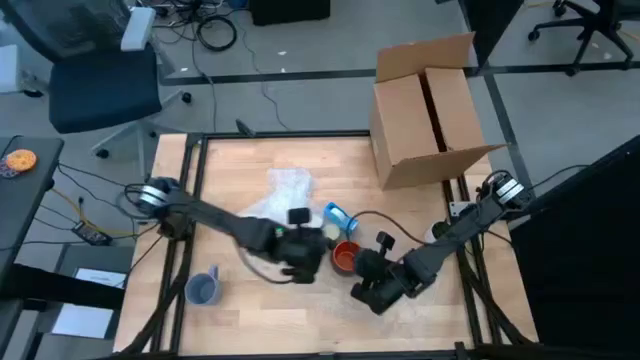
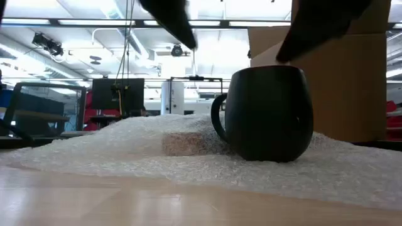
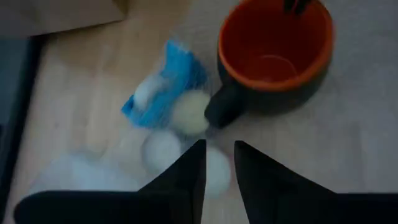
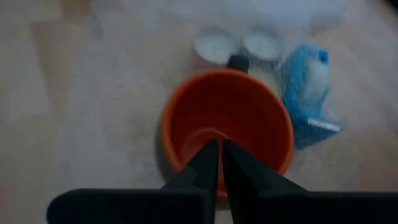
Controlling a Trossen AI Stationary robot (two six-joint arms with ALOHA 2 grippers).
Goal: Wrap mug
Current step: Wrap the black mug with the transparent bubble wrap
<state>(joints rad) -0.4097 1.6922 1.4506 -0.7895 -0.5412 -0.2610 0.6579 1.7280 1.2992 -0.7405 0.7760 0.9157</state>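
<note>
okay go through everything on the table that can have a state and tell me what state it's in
dark mug: upright on the bubble wrap, empty, orange inside
bubble wrap: crumpled, not folded over the mug
cardboard box: flaps open
grey cup: upright, off the wrap
left gripper: slightly open, empty
right gripper: shut, empty

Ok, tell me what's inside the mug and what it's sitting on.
The mug looks empty, though the right gripper's fingers cover part of its orange inside. It stands upright on the bubble wrap; the table beneath is hidden.
</note>
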